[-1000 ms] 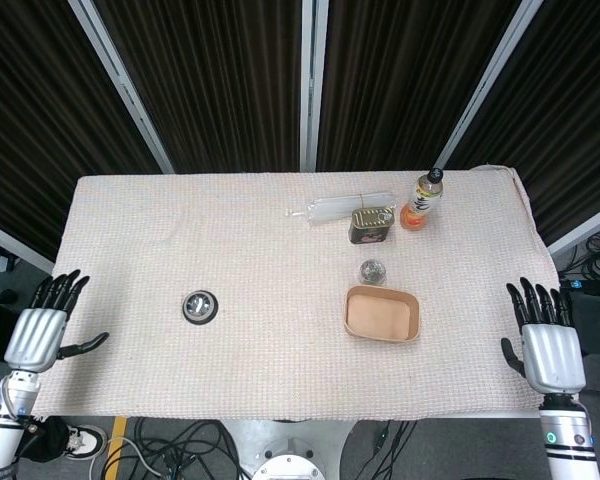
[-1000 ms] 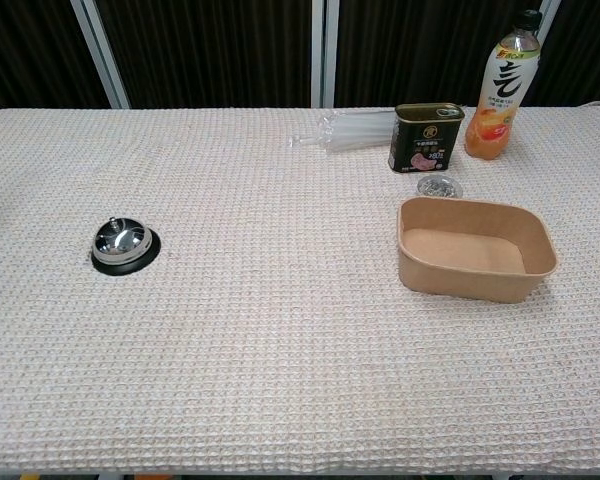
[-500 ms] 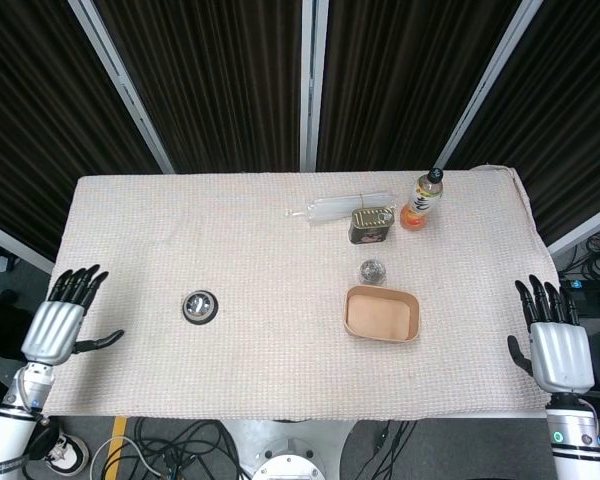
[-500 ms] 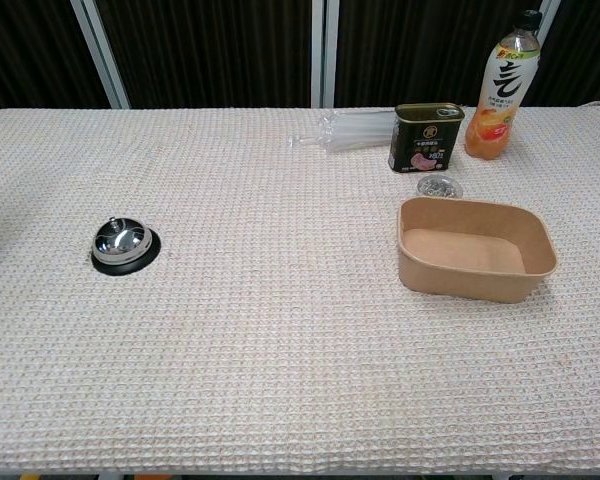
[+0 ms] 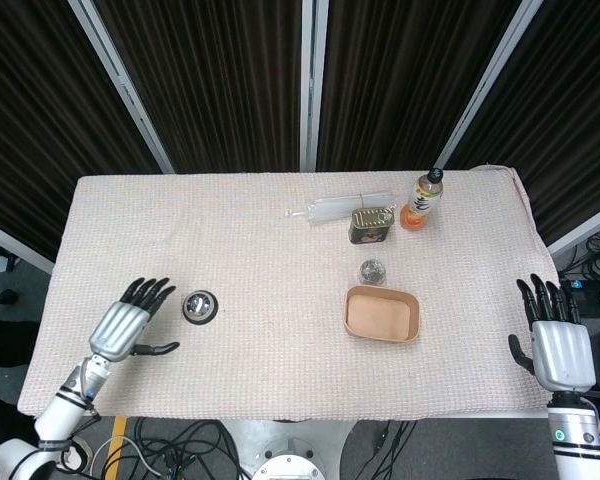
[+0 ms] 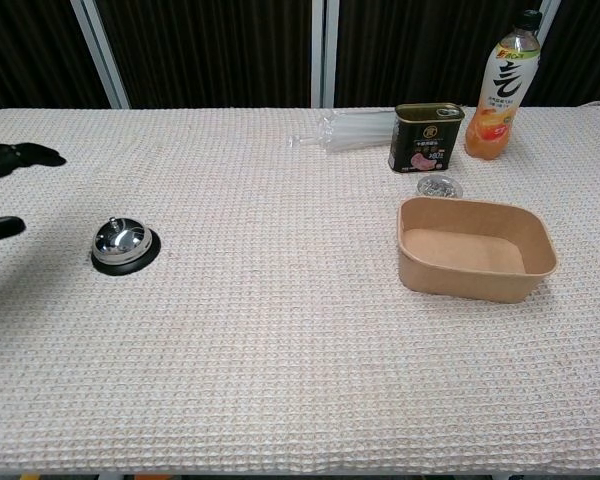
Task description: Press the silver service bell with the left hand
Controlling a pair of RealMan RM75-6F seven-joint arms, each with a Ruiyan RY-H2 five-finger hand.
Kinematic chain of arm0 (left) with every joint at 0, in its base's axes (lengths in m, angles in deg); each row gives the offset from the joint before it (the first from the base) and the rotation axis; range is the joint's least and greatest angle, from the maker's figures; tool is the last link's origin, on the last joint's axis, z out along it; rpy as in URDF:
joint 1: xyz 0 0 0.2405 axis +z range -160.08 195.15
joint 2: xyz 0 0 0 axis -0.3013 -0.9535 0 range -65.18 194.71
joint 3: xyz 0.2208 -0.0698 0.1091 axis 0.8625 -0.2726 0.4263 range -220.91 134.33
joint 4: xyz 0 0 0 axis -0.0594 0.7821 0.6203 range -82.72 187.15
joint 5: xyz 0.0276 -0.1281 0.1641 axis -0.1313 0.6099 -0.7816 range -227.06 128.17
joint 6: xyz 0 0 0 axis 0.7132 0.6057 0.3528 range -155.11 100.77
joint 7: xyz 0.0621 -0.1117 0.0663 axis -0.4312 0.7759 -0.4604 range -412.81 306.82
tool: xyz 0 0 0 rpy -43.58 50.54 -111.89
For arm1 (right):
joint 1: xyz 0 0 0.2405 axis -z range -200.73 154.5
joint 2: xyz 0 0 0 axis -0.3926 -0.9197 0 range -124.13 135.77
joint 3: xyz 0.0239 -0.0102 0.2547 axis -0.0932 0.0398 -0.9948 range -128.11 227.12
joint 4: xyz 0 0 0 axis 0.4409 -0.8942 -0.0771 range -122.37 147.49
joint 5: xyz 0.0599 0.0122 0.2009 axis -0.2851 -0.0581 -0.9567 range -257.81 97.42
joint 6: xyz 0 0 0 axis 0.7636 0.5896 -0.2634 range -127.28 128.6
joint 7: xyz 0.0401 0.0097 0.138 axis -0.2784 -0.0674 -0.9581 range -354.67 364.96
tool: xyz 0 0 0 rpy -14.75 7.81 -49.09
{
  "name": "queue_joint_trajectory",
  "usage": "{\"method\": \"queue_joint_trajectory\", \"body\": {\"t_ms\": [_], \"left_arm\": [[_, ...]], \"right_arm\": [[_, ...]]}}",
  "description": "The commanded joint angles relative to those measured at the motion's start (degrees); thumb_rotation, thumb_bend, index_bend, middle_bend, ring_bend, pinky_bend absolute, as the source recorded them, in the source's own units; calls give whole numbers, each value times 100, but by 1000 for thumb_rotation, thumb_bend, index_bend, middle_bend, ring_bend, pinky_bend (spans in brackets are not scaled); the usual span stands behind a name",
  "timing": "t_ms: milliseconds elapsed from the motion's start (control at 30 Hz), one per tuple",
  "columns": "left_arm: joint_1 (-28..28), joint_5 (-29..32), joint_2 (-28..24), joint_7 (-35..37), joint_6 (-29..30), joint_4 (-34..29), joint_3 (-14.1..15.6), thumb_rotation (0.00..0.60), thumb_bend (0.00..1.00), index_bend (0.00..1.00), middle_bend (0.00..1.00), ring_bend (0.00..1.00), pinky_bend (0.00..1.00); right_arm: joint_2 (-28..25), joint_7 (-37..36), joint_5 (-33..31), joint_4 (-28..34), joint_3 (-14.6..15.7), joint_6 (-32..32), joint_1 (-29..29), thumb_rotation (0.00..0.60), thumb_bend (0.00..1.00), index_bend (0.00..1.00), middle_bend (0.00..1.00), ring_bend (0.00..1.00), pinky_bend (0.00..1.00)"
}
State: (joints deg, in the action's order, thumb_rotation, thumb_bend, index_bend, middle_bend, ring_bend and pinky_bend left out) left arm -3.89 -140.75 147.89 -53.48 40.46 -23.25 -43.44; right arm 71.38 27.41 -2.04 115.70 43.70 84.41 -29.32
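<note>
Dark pleated curtains with pale upright rails back a table [image 5: 230, 220] covered in a cream waffle-weave cloth. Silver service bell [image 5: 199, 305] on a black base: toward the table's left side, nearer the front edge than the back, standing alone on the cloth. Left hand [image 5: 126, 325]: over the cloth near the front-left corner, just beside the bell on its left and not touching it, fingers spread apart with the thumb out to the side, holding nothing; in the chest view only its dark fingertips [image 6: 20, 155] show at the left edge. Right hand [image 5: 557, 340]: off the table's right edge near the front-right corner, fingers apart and pointing toward the back, holding nothing. Brown paper tray [image 5: 382, 314]: right of centre, about level with the bell. Small shiny round item [image 5: 372, 271]: just behind the tray. Dark tin can [image 5: 371, 225]: further back. Orange drink bottle [image 5: 422, 201]: upright, just right of the can. Clear plastic wrapper [image 5: 335, 209]: lying flat, left of the can.
</note>
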Motion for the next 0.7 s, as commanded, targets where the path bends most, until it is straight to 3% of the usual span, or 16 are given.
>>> {"method": "queue_joint_trajectory", "body": {"t_ms": [33, 700], "left_arm": [[-152, 13, 238, -84, -246, 139, 60, 0, 33, 0, 0, 0, 0], [-548, 165, 1062, -15, -586, 857, 4, 0, 32, 0, 0, 0, 0]], "right_arm": [[-17, -69, -46, 5, -7, -46, -11, 600, 279, 0, 0, 0, 0], [-61, -185, -183, 20, -26, -121, -39, 600, 279, 0, 0, 0, 0]]}}
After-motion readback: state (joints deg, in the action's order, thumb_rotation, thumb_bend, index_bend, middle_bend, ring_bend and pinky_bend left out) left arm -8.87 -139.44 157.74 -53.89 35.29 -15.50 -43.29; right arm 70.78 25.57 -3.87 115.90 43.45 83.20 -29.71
